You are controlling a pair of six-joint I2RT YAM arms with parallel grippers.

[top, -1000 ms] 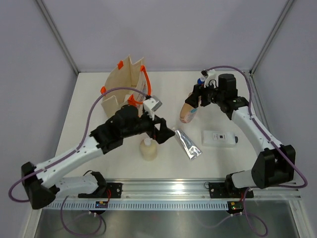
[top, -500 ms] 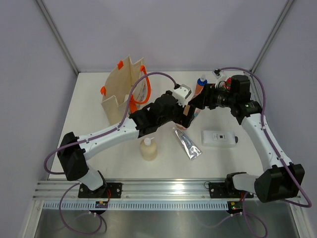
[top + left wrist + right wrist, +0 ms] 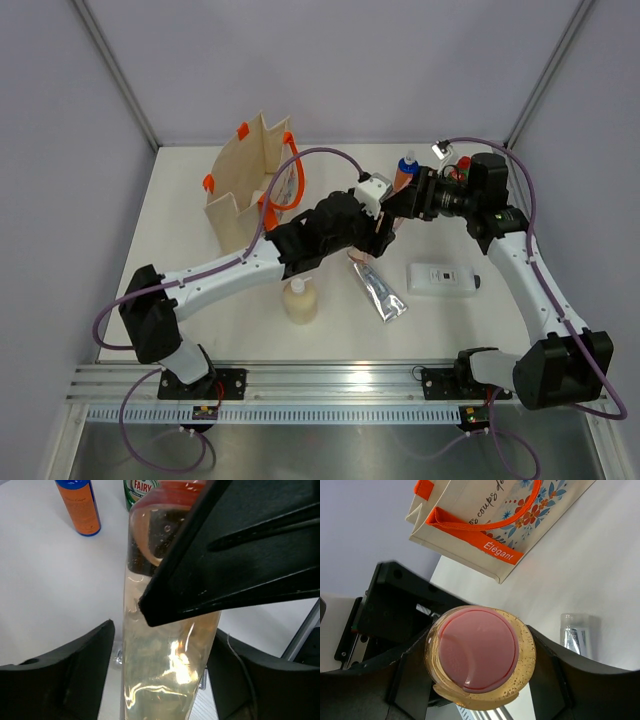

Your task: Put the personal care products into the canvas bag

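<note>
White surface (image 3: 450,330), walled in grey: the right tool (image 3: 479,667) clamps the peach pink-capped bottle (image 3: 170,670) just below its cap, while the left tool (image 3: 161,650), fingers parted, straddles its body, right of the canvas bag (image 3: 250,180).

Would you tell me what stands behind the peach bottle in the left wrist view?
An orange bottle stands uncovered; a green Fairy bottle is mostly hidden by the peach bottle.
</note>
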